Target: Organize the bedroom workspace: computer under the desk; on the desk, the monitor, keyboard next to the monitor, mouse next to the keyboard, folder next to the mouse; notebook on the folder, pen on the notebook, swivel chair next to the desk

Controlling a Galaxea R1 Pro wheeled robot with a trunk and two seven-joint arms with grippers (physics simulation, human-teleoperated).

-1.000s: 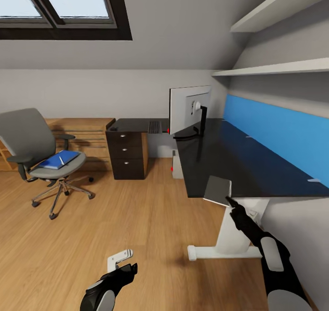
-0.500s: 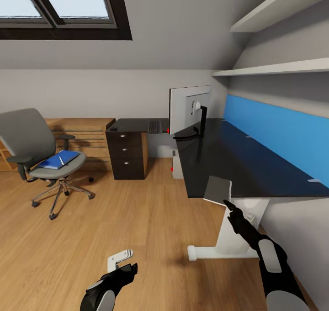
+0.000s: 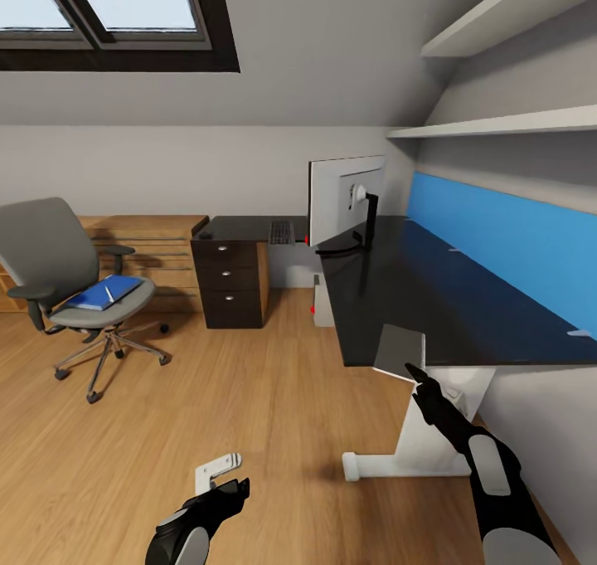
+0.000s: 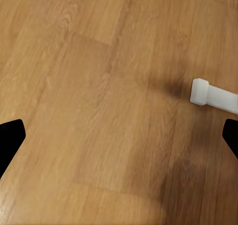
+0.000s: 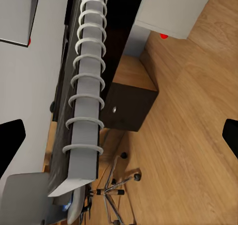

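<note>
A grey spiral notebook (image 3: 400, 349) lies on the near corner of the black desk (image 3: 431, 291), overhanging its edge. My right gripper (image 3: 412, 372) hangs just below and in front of it, open; in the right wrist view its fingertips (image 5: 11, 136) stand wide apart with the notebook (image 5: 87, 111) ahead of them. The monitor (image 3: 344, 200) stands at the desk's far end. The keyboard (image 3: 280, 231) lies beyond it. A blue folder (image 3: 104, 291) with a pen (image 3: 109, 293) rests on the swivel chair (image 3: 70, 283) at the left. My left gripper (image 3: 222, 475) is open, low over the floor.
A dark drawer cabinet (image 3: 232, 279) stands between chair and desk, with a wooden dresser (image 3: 157, 245) behind. A white box with red marks (image 3: 321, 299) sits under the desk's far end. The desk's white foot (image 3: 398, 464) (image 4: 213, 96) lies on the wooden floor (image 3: 265, 399).
The whole picture has shifted slightly, so the camera moved. My right gripper's tip has moved a little left along the notebook, which stays on the desk corner.
</note>
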